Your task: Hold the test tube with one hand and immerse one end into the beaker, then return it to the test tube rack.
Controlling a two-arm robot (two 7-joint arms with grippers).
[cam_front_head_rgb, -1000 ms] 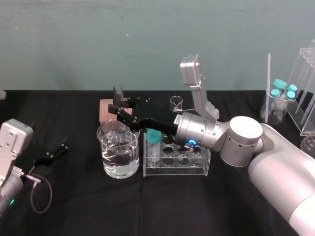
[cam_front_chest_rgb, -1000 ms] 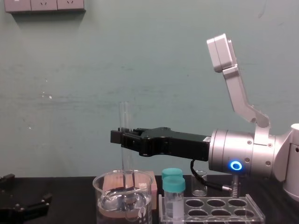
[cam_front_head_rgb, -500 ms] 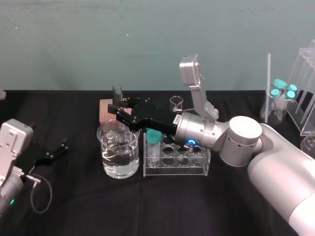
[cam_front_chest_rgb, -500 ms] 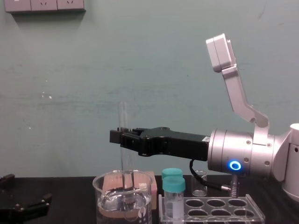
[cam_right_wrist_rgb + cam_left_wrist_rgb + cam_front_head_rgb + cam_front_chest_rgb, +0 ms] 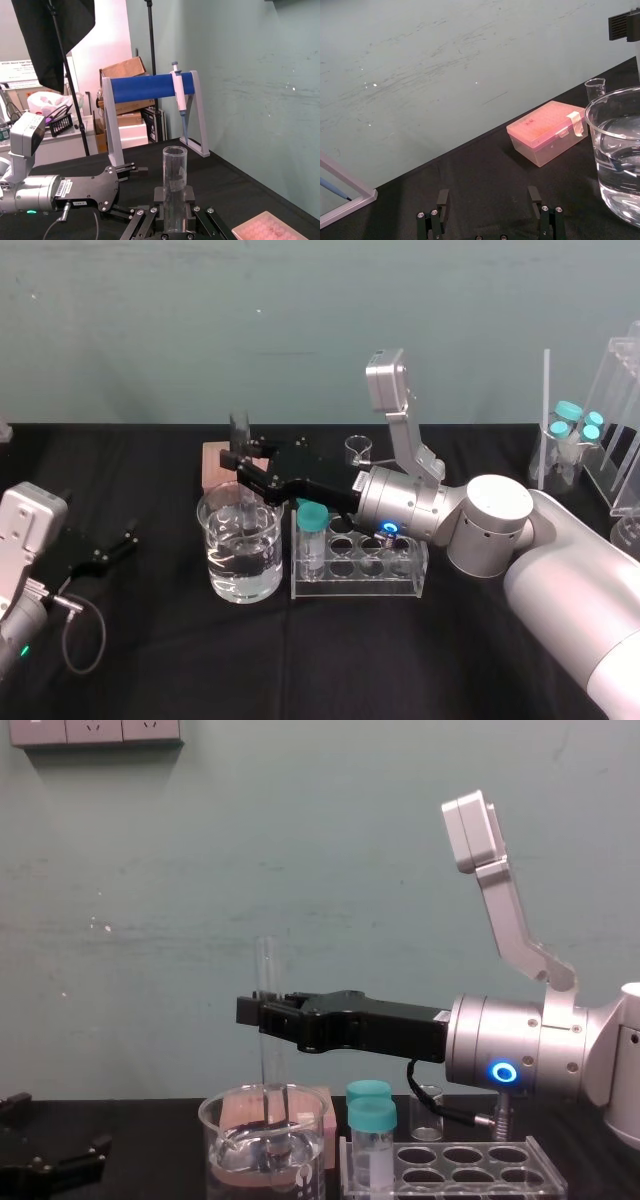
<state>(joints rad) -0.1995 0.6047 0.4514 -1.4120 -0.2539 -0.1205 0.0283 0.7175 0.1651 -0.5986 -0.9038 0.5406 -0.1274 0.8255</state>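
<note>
Half done, I judge: the right hand grips the test tube upright, lower end dipped in the beaker; return to the test tube rack is left. Left hand lies parked, open.

The tall thin clear glass test tube and wide clear glass beaker look smooth and glossy, as does the low clear acrylic test tube rack. The black right gripper is matt plastic, its silver cylindrical arm satin metal. The black cloth is matt.
</note>
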